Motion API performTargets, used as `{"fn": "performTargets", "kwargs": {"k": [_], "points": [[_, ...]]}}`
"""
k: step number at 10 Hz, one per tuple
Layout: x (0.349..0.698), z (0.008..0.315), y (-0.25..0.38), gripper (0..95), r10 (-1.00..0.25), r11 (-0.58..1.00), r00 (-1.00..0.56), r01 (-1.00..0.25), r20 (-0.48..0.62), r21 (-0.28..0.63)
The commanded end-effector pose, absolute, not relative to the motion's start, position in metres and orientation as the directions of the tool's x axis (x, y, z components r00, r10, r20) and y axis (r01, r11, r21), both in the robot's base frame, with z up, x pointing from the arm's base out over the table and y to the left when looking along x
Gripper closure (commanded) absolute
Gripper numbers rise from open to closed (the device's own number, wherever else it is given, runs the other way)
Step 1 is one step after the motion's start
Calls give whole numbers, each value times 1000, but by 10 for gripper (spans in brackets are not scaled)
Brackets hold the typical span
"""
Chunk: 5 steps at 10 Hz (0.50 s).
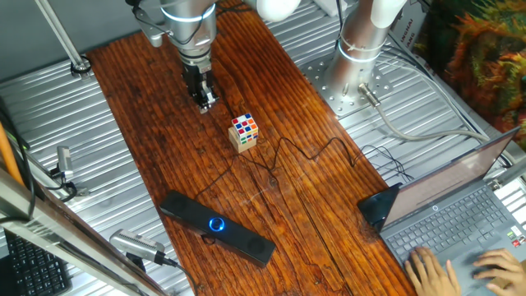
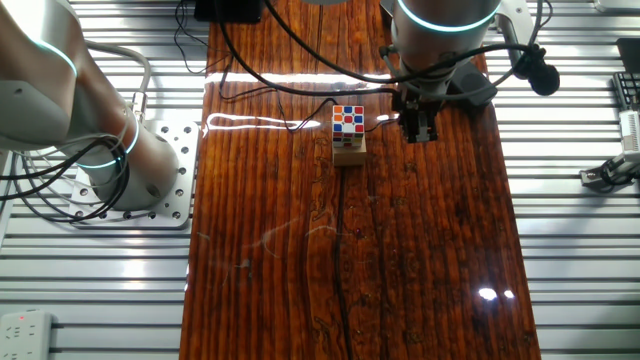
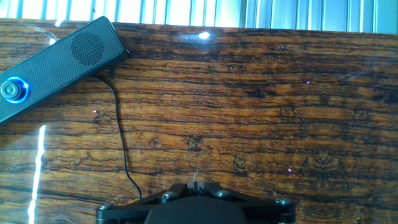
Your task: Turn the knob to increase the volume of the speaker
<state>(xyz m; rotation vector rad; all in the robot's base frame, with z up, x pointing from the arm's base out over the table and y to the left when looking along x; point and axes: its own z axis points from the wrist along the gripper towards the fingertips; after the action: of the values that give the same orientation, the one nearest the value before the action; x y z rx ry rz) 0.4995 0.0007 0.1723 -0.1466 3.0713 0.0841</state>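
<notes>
A dark, strongly grained wooden table (image 1: pixel 288 205) is seen laid over ribbed metal decking, with a second robot base bolted at one side.

The gripper (image 1: pixel 204 100) is held near the upper left of one fixed view, pointed down over bare wood well above the surface. Its fingers appear drawn close together with nothing between them, though the exact gap cannot be told; in the hand view only the dark base of the gripper is seen at the bottom edge.

Just beside it, toward the centre of the frame, a coloured puzzle cube (image 1: pixel 244 128) is set on a small wooden block (image 1: pixel 243 144). A thin black cable (image 1: pixel 283 156) is trailed across the middle of the table.

The speaker (image 1: pixel 216 227) is laid diagonally at the lower left of that view, well apart from the gripper, with the knob (image 1: pixel 217 223) lit blue at its centre and facing upward, so it is judged reachable from above. In the hand view the speaker (image 3: pixel 50 62) is cut off at the upper left, the knob (image 3: pixel 12 90) at the frame's edge.

At the lower right an open laptop (image 1: pixel 460 222) is being typed on by two hands (image 1: pixel 464 270).

The approach is judged not yet begun.
</notes>
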Motion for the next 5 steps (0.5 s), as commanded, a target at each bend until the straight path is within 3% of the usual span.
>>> {"fn": "performTargets", "kwargs": {"k": [1, 5], "points": [[499, 172, 1, 950, -98, 993, -993, -102, -71, 55], [499, 173, 1, 950, -121, 990, -991, -125, -58, 62]]}}
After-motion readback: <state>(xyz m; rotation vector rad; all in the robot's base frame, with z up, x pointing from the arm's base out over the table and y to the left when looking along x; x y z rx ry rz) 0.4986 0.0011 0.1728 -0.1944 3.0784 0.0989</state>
